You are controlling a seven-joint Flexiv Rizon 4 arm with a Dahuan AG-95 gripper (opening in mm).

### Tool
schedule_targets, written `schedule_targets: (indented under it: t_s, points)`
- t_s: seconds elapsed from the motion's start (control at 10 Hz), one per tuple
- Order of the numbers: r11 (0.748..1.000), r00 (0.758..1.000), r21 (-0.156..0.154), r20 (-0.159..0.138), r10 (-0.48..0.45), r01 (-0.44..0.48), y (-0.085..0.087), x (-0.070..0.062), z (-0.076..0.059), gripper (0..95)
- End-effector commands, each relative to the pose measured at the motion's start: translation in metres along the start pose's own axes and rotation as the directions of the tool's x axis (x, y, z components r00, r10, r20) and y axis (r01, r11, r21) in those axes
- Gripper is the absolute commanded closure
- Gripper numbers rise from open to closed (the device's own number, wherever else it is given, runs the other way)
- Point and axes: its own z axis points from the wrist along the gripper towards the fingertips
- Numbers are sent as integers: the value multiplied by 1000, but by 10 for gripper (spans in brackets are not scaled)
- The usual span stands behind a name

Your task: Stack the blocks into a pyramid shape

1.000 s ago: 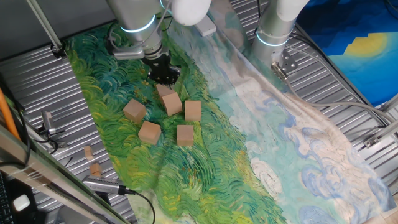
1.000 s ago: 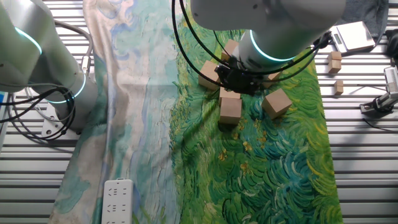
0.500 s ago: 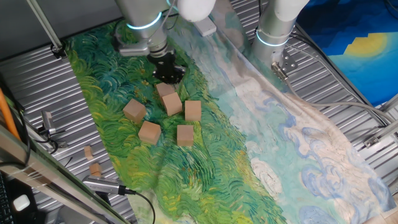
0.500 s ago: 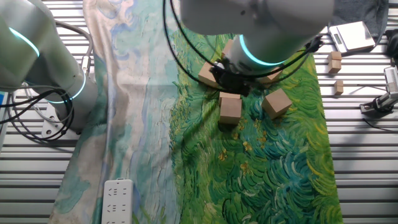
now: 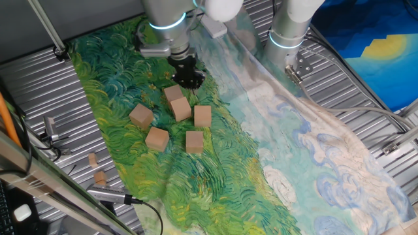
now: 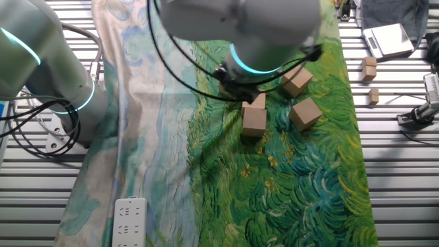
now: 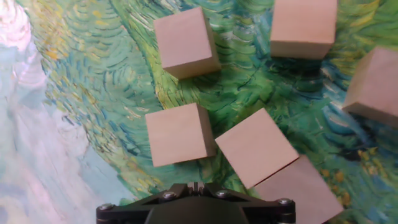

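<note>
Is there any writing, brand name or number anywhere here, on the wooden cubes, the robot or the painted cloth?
None can be read.
The blocks are plain wood, with no marks.
The cloth carries only painted swirls, no words.
The robot arm shows glowing rings but no legible label.
The white power strip has marks too small to read.

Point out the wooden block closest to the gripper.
It is the block at the far end of the cluster, just below the gripper in the fixed view. The other five sit farther down the green cloth, toward the camera.
</note>
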Motion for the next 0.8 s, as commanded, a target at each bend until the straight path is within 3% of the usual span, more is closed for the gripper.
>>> schedule_targets:
  t_s: [0.1, 0.3, 0.8]
  points:
    - [1000, 1000, -10, 14, 16, -16, 0, 0, 0, 950]
    - [1000, 1000, -12, 17, 10, -10, 0, 0, 0, 950]
    - [999, 999, 3, -11, -36, 36, 1, 1, 0, 950]
